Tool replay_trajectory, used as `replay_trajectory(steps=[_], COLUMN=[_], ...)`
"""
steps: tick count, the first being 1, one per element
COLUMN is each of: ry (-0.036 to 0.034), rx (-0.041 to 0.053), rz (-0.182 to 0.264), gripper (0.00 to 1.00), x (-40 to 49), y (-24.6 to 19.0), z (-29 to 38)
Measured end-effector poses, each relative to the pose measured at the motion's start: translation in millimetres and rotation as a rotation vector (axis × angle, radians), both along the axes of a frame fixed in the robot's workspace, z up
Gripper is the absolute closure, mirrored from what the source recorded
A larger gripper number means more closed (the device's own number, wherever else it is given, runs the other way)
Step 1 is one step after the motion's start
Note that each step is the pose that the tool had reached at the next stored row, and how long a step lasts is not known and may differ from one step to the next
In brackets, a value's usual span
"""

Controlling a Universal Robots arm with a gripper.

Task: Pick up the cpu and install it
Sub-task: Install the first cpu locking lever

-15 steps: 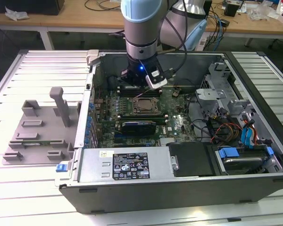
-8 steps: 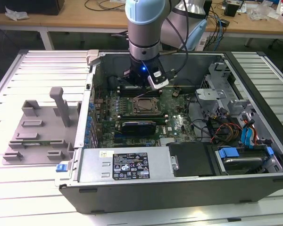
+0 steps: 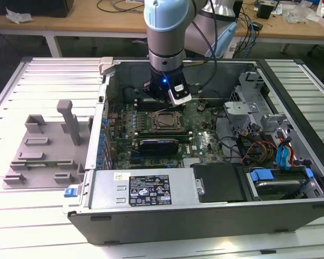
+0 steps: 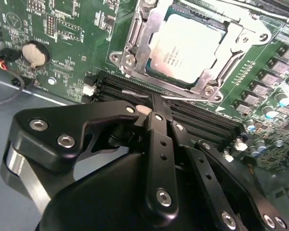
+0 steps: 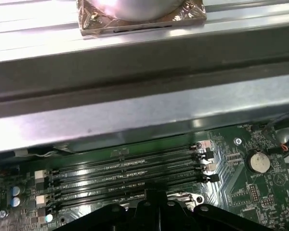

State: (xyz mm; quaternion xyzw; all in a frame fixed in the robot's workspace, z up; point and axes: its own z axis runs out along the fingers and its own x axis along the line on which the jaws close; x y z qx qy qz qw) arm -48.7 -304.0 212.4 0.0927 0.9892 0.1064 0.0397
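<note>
Where the gripper [image 4: 155, 98] is hanging above the memory slots [image 5: 125, 171], showing jaws pinched together on nothing. Finding the cpu [image 4: 185, 45] seated in the socket frame [image 4: 135, 53] (dark print crossing its lid) in the second wrist view. Catching a printed white label [image 3: 150, 190] nearer, in the exterior view.

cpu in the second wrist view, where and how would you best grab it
Take the cpu by two opposite edges of its raised silvery lid, coming straight down from above. It lies flat in the socket with the metal frame close around it, so a sideways approach looks blocked and probably only the lid's top stands clear.
</note>
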Motion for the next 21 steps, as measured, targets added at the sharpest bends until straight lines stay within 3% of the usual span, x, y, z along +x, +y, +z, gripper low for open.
replay_trajectory(steps=[3, 14, 18, 21], ry=[-0.0002, 0.0003, 0.0002, 0.0003], rx=[-0.0024, -0.0216, -0.0172, -0.0173], rz=[-0.021, -0.169, -0.168, -0.168], gripper=[0.89, 0.89, 0.89, 0.89], x=[0.1, 0.9, 1.4, 1.4], y=[2.4, 2.6, 2.7, 2.7], z=[-3.1, -15.2, -14.7, -7.3])
